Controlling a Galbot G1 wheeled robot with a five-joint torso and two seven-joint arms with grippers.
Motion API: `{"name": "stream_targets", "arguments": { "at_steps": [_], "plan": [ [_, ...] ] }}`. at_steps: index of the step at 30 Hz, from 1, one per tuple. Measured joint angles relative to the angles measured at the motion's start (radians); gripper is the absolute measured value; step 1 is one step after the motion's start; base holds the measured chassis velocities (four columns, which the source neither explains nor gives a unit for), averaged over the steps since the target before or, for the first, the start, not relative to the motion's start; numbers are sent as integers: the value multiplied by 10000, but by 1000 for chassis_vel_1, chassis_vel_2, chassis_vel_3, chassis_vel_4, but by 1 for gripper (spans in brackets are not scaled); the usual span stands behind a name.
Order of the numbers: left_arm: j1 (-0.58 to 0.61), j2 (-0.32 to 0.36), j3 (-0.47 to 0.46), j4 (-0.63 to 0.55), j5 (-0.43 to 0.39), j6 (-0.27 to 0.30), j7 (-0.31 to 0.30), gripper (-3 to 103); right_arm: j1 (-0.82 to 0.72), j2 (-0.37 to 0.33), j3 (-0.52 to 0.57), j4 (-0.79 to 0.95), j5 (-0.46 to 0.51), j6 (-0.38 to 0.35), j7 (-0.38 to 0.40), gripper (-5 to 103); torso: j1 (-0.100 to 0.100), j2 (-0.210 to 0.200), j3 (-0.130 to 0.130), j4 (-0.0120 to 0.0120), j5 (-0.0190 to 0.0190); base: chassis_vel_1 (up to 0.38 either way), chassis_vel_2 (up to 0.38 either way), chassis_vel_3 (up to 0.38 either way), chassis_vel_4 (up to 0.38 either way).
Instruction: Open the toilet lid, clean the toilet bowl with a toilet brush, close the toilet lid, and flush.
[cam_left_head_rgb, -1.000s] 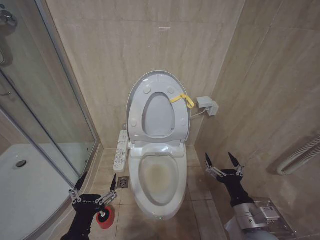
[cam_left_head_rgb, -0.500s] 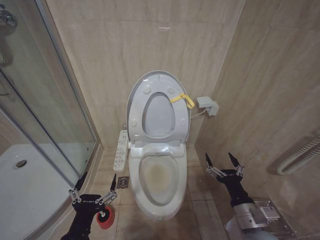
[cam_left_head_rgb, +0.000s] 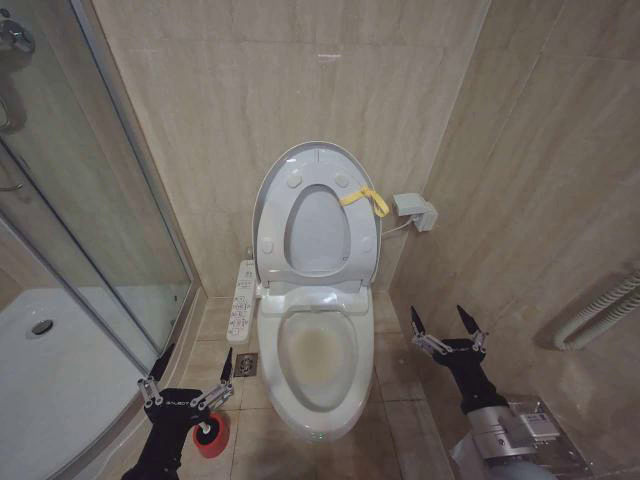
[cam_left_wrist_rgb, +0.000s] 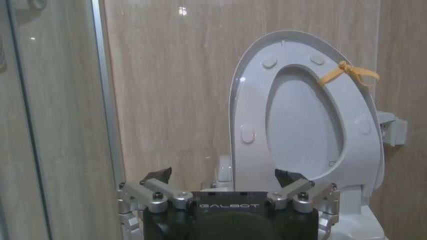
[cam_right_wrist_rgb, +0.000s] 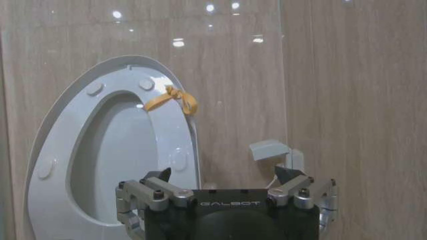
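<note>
Lid-opening is done, we judge: glossy white oval plastic toilet lid (cam_left_head_rgb: 318, 215) stands upright behind stained white ceramic toilet bowl (cam_left_head_rgb: 318, 358); scrubbing, closing, flushing remain. Left of bowl, left gripper (cam_left_head_rgb: 187, 388) hangs spread, empty, just above red-holdered white toilet brush (cam_left_head_rgb: 210, 437). Right gripper (cam_left_head_rgb: 448, 329), right of bowl, spread, empty. Wrist views miss bowl, brush.

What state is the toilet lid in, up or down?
Up. The toilet lid stands upright against the back wall, its underside bumpers facing out, and the stained toilet bowl below is exposed.
</note>
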Motion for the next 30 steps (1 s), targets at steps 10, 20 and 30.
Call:
{"name": "stream_targets", "arguments": {
  "at_steps": [10, 20, 30],
  "plan": [
    [0, 0, 0, 0, 0, 0, 0, 100, 0, 0, 0, 0, 0, 0, 0, 100, 0, 0, 0, 0, 0, 0, 0, 0, 0],
    [0, 0, 0, 0, 0, 0, 0, 100, -1, 0, 0, 0, 0, 0, 0, 100, 0, 0, 0, 0, 0, 0, 0, 0, 0],
    [0, 0, 0, 0, 0, 0, 0, 100, 1112, 233, -266, -459, -159, -1805, -14, 100, 0, 0, 0, 1, 0, 0, 0, 0, 0]
  ]
}}
